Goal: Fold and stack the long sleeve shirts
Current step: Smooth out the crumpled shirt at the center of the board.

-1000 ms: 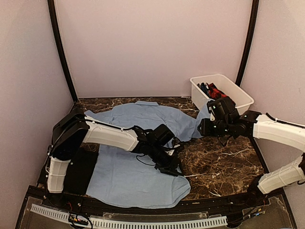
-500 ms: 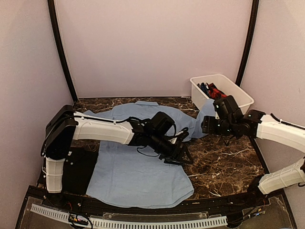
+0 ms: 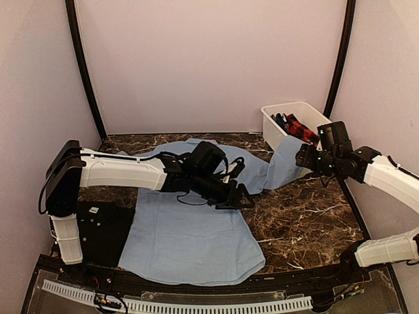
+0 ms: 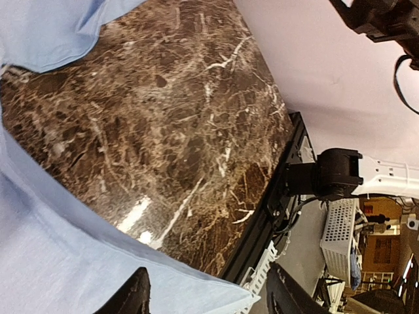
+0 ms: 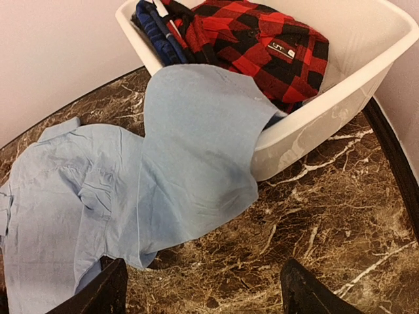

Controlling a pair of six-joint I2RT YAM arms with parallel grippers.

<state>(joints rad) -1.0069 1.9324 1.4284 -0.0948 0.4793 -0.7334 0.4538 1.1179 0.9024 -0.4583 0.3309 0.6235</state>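
Observation:
The light-blue shirt (image 3: 190,229) lies spread on the marble table, one sleeve (image 3: 285,154) draped over the white bin's rim; it also shows in the right wrist view (image 5: 190,163) and the left wrist view (image 4: 39,248). A red-black checked shirt (image 5: 262,39) and a dark blue shirt (image 5: 154,29) lie in the bin. My left gripper (image 3: 239,196) is open and empty just above the shirt's right edge at mid table. My right gripper (image 3: 306,157) is open and empty, hovering by the draped sleeve in front of the bin.
The white bin (image 3: 334,134) stands at the back right. A flat black mat (image 3: 105,232) lies at the front left, partly under the shirt. Bare marble (image 3: 301,216) lies right of the shirt. Walls close in the back and sides.
My left gripper has moved back and up from the shirt's lower right toward mid table. My right gripper has drawn right and back toward the bin. The shirt's hem lies flatter.

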